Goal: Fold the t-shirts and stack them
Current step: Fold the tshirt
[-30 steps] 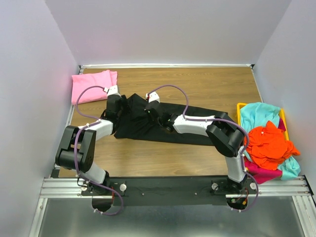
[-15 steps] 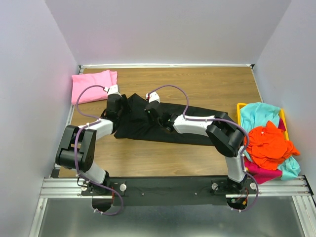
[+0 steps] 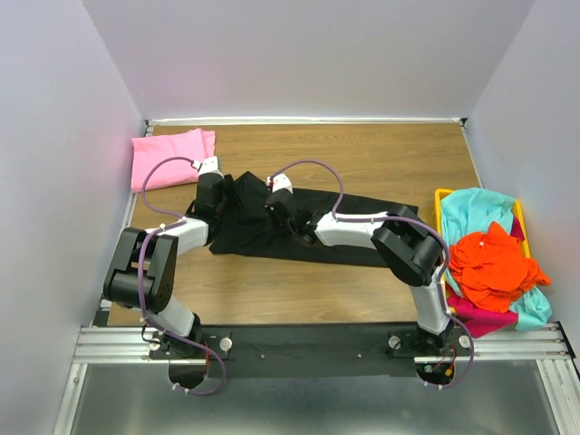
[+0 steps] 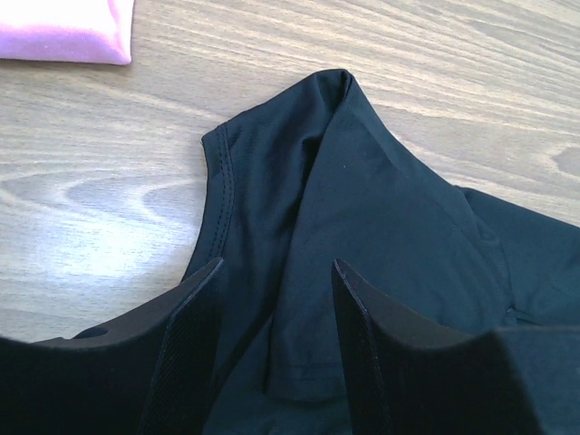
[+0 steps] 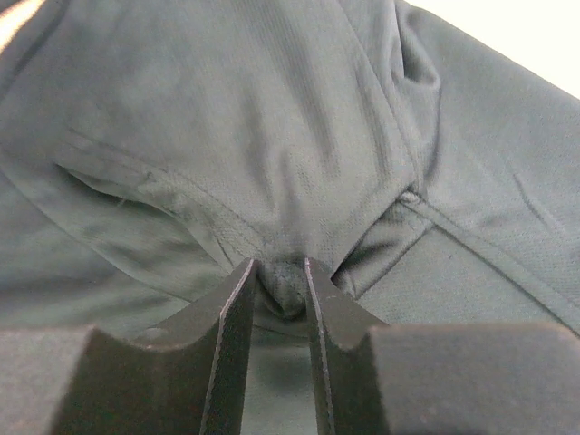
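Observation:
A black t-shirt (image 3: 299, 227) lies spread across the middle of the table, its left end bunched. My left gripper (image 3: 220, 192) sits low over that left end; in the left wrist view it (image 4: 276, 299) is open, its fingers astride a fold of the black t-shirt (image 4: 381, 227). My right gripper (image 3: 275, 201) is over the shirt's upper middle; in the right wrist view it (image 5: 281, 281) is slightly open around a tuck of the black t-shirt (image 5: 272, 118). A folded pink t-shirt (image 3: 169, 156) lies at the far left corner and also shows in the left wrist view (image 4: 63, 32).
A yellow bin (image 3: 441, 196) at the right edge holds teal (image 3: 476, 208), orange (image 3: 489, 263) and magenta (image 3: 485, 317) shirts in a heap. Walls close in the table at left, back and right.
My right gripper has lowered slightly and opened a little. The left arm has hardly moved.

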